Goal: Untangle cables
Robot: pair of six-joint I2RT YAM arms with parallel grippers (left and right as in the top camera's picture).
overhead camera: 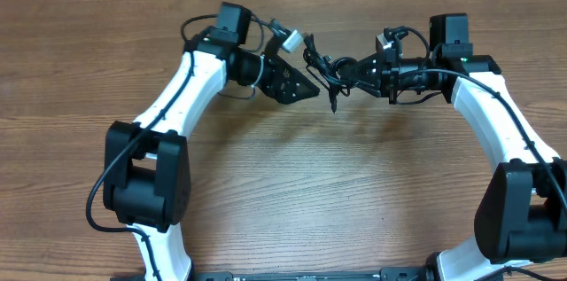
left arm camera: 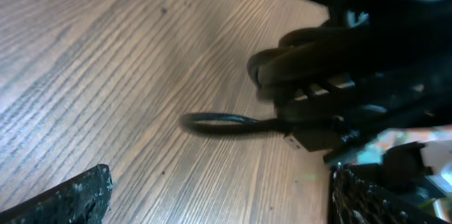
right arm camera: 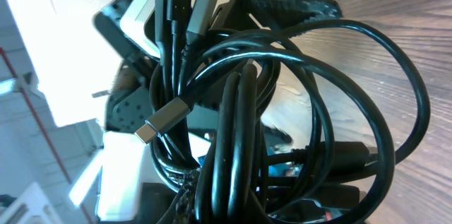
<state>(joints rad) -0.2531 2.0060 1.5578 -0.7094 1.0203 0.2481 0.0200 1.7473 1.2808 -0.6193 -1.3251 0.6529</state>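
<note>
Black cables point(right arm camera: 240, 111) crowd the right wrist view, looped tightly with silver plug ends sticking out. Overhead, this knot point(overhead camera: 326, 66) sits between the two arms at the far middle of the tabletop point(overhead camera: 283, 192). The right gripper point(overhead camera: 353, 73) clamps it. The left gripper point(overhead camera: 306, 86) sits just beside it, fingers point(left arm camera: 85, 192) spread apart and holding nothing.

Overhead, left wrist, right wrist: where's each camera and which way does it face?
Overhead: above table, looking down; left arm, right arm, cables between them.
Left wrist: low over the table, looking forward along it; own fingers at the bottom corners.
Right wrist: close behind the cables, which fill the frame; own fingers unclear.
Shared: the cables, in all three.
</note>
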